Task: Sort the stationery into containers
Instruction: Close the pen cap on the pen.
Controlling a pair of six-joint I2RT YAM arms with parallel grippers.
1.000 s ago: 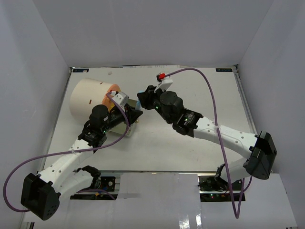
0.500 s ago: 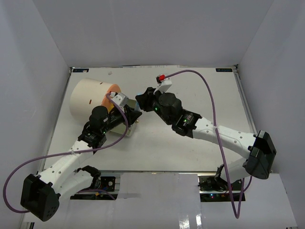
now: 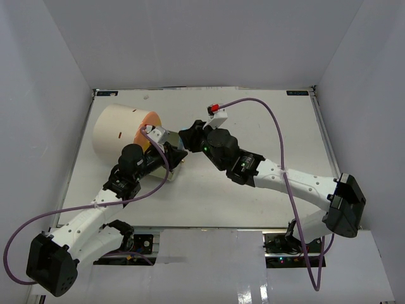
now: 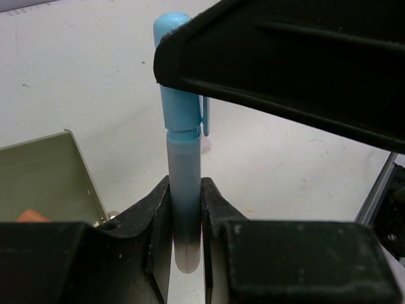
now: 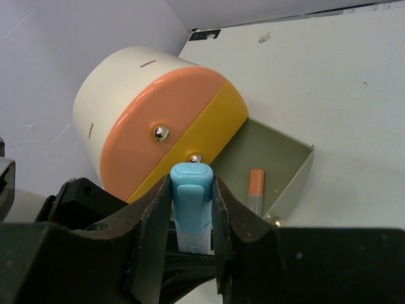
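Note:
A pen with a light-blue cap [image 4: 183,120] is gripped at both ends. My left gripper [image 4: 185,190] is shut on its pale barrel. My right gripper [image 5: 192,187] is shut on the cap [image 5: 191,190]. The two grippers meet just in front of the cream cylinder container [image 3: 117,130] with the orange face [image 5: 145,139]. An olive drawer [image 5: 288,158] stands pulled open beside the yellow section [image 5: 209,126]. An orange-capped pen [image 5: 255,190] lies inside it. In the top view the arms partly hide the blue pen.
The container lies on its side at the table's back left, brass knobs [image 5: 161,132] facing the grippers. The open drawer's wall [image 4: 76,164] is just left of my left gripper. White walls close the table on three sides.
My right gripper has shifted slightly left and nearer, closing in on the left gripper. The left arm has hardly moved.

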